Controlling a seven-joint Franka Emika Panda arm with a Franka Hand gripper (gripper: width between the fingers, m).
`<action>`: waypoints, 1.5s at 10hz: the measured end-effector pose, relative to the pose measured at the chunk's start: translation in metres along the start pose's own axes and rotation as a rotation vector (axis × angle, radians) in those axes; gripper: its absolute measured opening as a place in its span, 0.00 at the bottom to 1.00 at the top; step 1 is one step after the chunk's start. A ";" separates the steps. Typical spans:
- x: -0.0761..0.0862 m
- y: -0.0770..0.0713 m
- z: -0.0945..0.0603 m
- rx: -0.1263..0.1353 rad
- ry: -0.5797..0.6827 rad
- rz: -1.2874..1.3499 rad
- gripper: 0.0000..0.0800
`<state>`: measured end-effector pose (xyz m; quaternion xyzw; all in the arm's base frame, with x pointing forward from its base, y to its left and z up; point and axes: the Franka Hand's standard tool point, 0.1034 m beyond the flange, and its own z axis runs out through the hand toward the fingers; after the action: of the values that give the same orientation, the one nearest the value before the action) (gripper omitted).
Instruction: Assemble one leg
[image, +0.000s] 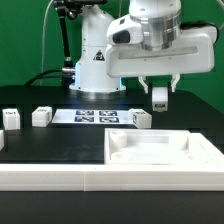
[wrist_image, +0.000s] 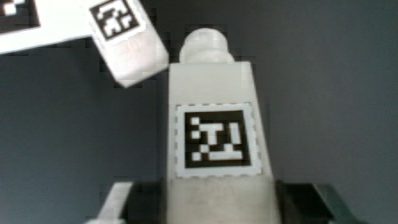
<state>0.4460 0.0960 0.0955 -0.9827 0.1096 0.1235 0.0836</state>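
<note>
My gripper (image: 160, 88) is shut on a white leg (image: 160, 96) and holds it in the air above the table, behind the large white tray-like piece (image: 160, 155). In the wrist view the leg (wrist_image: 217, 120) fills the middle, with its black-and-white tag facing the camera and its rounded end pointing away. The dark fingers (wrist_image: 302, 203) press both sides of its near end. Another leg (wrist_image: 125, 42) lies on the table beyond it.
Several more white legs lie on the dark table: two at the exterior view's left (image: 42, 116) (image: 10, 119) and one near the middle (image: 138, 118). The marker board (image: 95, 116) lies at the back. The arm's base (image: 95, 60) stands behind.
</note>
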 end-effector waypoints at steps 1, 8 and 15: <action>0.006 -0.002 -0.004 0.000 0.073 -0.019 0.36; 0.025 -0.034 -0.030 0.018 0.524 -0.142 0.36; 0.037 -0.053 -0.039 0.018 0.644 -0.254 0.36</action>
<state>0.5022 0.1320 0.1304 -0.9762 0.0081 -0.2056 0.0681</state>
